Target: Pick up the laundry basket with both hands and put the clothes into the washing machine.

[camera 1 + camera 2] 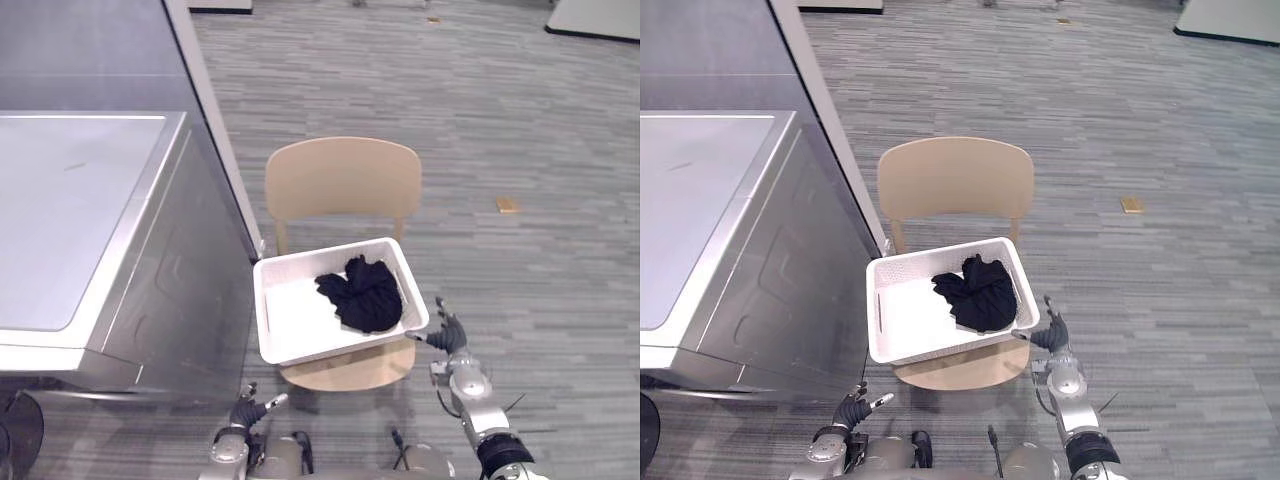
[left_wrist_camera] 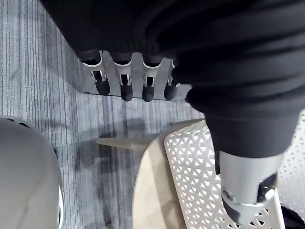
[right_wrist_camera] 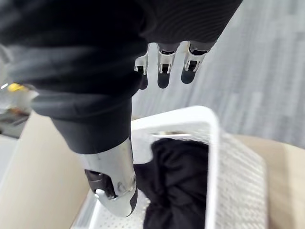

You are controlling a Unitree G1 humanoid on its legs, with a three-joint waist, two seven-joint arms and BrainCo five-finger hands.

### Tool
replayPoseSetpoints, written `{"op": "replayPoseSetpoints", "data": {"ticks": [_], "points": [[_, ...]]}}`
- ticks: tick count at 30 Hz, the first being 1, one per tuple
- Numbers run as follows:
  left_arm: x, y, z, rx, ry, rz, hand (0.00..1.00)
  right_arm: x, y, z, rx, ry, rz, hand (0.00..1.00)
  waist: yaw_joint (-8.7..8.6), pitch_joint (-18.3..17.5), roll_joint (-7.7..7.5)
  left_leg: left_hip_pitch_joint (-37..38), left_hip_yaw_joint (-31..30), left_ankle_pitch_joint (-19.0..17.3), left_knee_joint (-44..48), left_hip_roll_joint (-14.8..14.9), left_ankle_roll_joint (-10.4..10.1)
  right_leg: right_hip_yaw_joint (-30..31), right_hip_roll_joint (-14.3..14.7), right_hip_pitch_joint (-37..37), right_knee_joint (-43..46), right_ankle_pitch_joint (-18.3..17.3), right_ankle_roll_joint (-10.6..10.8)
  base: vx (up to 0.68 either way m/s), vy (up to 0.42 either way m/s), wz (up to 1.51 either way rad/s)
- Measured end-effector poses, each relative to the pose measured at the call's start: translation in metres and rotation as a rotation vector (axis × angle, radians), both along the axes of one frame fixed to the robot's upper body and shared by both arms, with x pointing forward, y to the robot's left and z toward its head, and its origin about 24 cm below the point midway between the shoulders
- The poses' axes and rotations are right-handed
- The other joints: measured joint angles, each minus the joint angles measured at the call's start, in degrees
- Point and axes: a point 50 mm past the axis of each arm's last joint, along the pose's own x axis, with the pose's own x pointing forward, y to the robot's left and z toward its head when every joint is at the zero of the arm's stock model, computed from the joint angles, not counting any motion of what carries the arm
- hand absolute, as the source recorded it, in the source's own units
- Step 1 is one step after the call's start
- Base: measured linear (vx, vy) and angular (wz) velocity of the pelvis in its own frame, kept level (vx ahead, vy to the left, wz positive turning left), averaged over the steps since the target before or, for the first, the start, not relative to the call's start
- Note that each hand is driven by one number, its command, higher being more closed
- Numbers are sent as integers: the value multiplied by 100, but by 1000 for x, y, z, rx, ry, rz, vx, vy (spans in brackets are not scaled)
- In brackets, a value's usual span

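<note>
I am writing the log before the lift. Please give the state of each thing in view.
laundry basket: resting on the chair, not lifted.
black clothes: heaped inside the basket.
chair: upright.
left hand: open, apart from the basket.
right hand: open, at the basket's corner.
washing machine: door state cannot be told.

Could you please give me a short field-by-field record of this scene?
Basket: white perforated plastic laundry basket, resting on the pale wooden chair
Contents: dark crumpled clothes, in the basket's right half
Washer: silver-grey washing machine, left of the chair
Left hand: open, low, apart from the basket
Right hand: open, by the basket's near right corner; contact unclear
Lifted: not yet
</note>
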Motion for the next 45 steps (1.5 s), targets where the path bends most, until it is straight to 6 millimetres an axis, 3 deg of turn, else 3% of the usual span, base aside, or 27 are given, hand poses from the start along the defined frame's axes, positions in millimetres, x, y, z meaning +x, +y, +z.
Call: {"op": "replayPoseSetpoints", "data": {"ticks": [3,4,5,8,12,15,23,25,27,32,33,39,45], "points": [[0,1,0,4,-1,-1,0,12,-5,20,-120,-66,44,0,-66,-8,-19,-34,-320,92,-26,-14,-186,747,415,-74,-1517,102,151,85,-187,75],[0,3,0,9,-2,-5,0,16,-7,27,-166,-90,62,0,-70,-14,-85,-113,-525,93,7,-77,-293,895,485,-52,-2211,450,205,81,-241,93],[1,4,1,12,-4,-10,0,22,-8,36,-234,-108,95,0,-144,57,-23,-191,-736,58,91,-21,-448,823,499,-31,-2264,832,221,65,-203,80],[3,-4,1,-2,-19,-32,0,41,8,55,-356,-161,234,0,-48,61,245,-479,-912,164,-6,368,-718,543,878,-94,-2589,966,15,54,-265,22],[7,-7,3,-13,-44,-37,0,48,17,51,-423,-110,342,0,-29,154,288,-693,-1349,386,-224,509,-986,40,1032,-44,-2773,1012,-55,24,-173,45],[17,-8,8,-14,-79,-43,0,61,13,52,-498,-70,378,0,23,388,347,-914,-1641,519,-210,498,-1000,-262,991,-48,-2781,1020,-99,-36,-72,65],[55,-4,31,-8,-233,-12,0,103,-20,86,-657,-28,289,0,401,1202,478,-1660,-2245,1128,-544,305,-1033,-897,821,-555,-2633,1062,-274,-117,-33,47],[60,-3,34,4,-252,0,0,114,-32,98,-680,-15,225,0,446,1296,524,-1834,-2320,1291,-680,263,-1031,-960,765,-767,-2573,1091,-315,-100,-6,21],[66,-2,36,-7,-267,20,0,125,-48,123,-716,-35,136,0,483,1350,602,-2087,-2423,1543,-932,240,-1039,-1025,731,-1085,-2575,1157,-354,-106,-19,18],[86,-14,48,-69,-336,59,0,129,-80,153,-753,-45,-13,0,622,1525,857,-2330,-2601,1928,-1399,212,-1041,-1175,655,-1434,-2563,1228,-362,-62,-33,15],[88,-15,50,-73,-345,59,0,129,-80,153,-752,-42,-17,100,641,1525,856,-2362,-2610,1968,-1452,214,-1046,-1181,649,-1497,-2550,1228,-362,-33,-51,13],[105,-33,62,-127,-404,37,0,133,-75,162,-748,-68,-18,100,738,1555,865,-2413,-2703,2051,-1537,165,-1052,-1130,507,-1657,-2280,1118,-333,-13,-65,9],[109,-35,67,-132,-431,28,0,139,-42,167,-578,-179,52,100,732,1575,837,-2117,-2720,2191,-1819,213,-1065,-1120,563,-1492,-2299,1111,-340,-15,-84,-1]]}}
